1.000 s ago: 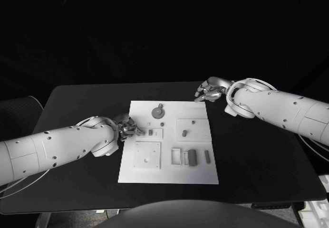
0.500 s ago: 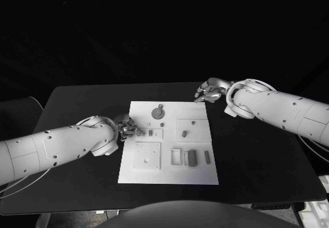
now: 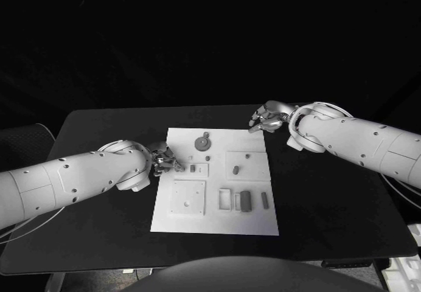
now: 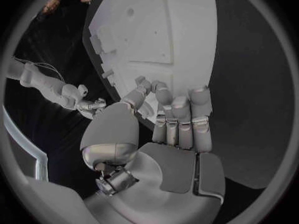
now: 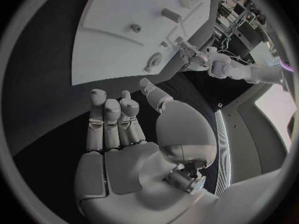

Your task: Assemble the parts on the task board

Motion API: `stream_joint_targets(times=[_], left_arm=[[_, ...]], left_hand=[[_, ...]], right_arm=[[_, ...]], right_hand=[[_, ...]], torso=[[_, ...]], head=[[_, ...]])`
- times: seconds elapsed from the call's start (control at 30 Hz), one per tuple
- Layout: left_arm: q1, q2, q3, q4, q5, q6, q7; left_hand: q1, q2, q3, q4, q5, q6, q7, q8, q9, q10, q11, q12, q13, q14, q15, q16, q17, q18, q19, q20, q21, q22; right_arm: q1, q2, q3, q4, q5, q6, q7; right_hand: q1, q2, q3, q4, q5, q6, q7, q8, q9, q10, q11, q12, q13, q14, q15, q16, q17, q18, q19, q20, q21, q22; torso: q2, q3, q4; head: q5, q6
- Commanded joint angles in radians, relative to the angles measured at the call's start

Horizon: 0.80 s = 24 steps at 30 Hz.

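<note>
The white board lay mid-bench, grey parts on it. The left hand sat at its left edge, fingers curled, empty; the right hand, likewise curled and empty, hung beyond its far right corner.

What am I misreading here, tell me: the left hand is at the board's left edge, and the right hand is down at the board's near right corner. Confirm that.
One error. The right hand sits at the task board's far right corner, as the head view shows. The left hand is at the board's left edge, as stated.
</note>
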Motion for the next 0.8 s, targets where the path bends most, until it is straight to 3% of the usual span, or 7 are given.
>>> stream_joint_targets(times=[0.03, 0.43, 0.8], left_arm=[[0.015, 0.010, 0.002, -0.027, 0.088, 0.095, 0.005], [0.064, 0.025, 0.002, -0.052, 0.141, 0.210, -0.070], [0.102, 0.027, 0.003, -0.050, 0.198, 0.272, -0.150]], left_hand=[[0.080, 0.087, 0.031, -0.028, 0.003, 0.000, 0.004, 0.006, 0.003, 0.002, 0.005, 0.002, 0.001, -0.005, -0.005, 0.007, 0.002, 0.047, 0.001, 0.001, 0.007, 0.020], [0.079, 0.090, 0.034, -0.034, 0.004, 0.000, 0.004, 0.006, 0.004, 0.000, 0.005, 0.004, 0.003, -0.007, -0.004, 0.009, 0.002, 0.046, -0.002, 0.001, 0.008, 0.021], [0.082, 0.091, 0.040, -0.039, 0.005, 0.001, 0.003, 0.006, 0.004, 0.000, 0.004, 0.005, 0.004, -0.008, -0.004, 0.011, 0.003, 0.046, -0.003, 0.002, 0.011, 0.021]], right_arm=[[-0.001, 0.002, 0.000, 0.000, -0.002, 0.018, 0.003], [-0.002, 0.006, 0.000, -0.002, -0.002, 0.020, 0.003], [-0.002, 0.008, 0.000, -0.004, -0.002, 0.022, 0.003]], right_hand=[[-0.011, -0.001, 0.001, 0.005, 0.002, 0.000, 0.009, -0.006, 0.001, -0.004, 0.002, 0.003, -0.001, 0.001, -0.009, -0.002, -0.002, 0.013, 0.007, -0.003, -0.007, 0.013], [-0.011, -0.001, 0.001, 0.005, 0.002, 0.000, 0.009, -0.006, 0.001, -0.005, 0.002, 0.003, -0.001, 0.001, -0.009, -0.002, -0.002, 0.013, 0.007, -0.003, -0.007, 0.013], [-0.012, 0.000, 0.001, 0.005, 0.002, 0.000, 0.009, -0.006, 0.001, -0.005, 0.002, 0.003, -0.001, 0.001, -0.009, -0.002, -0.002, 0.013, 0.007, -0.003, -0.007, 0.013]], torso=[[0.000, 0.0001, 0.0005], [0.000, -0.0004, 0.0010], [0.000, -0.0002, 0.0007]], head=[[0.000, 0.001], [-0.001, 0.003], [0.000, 0.005]])
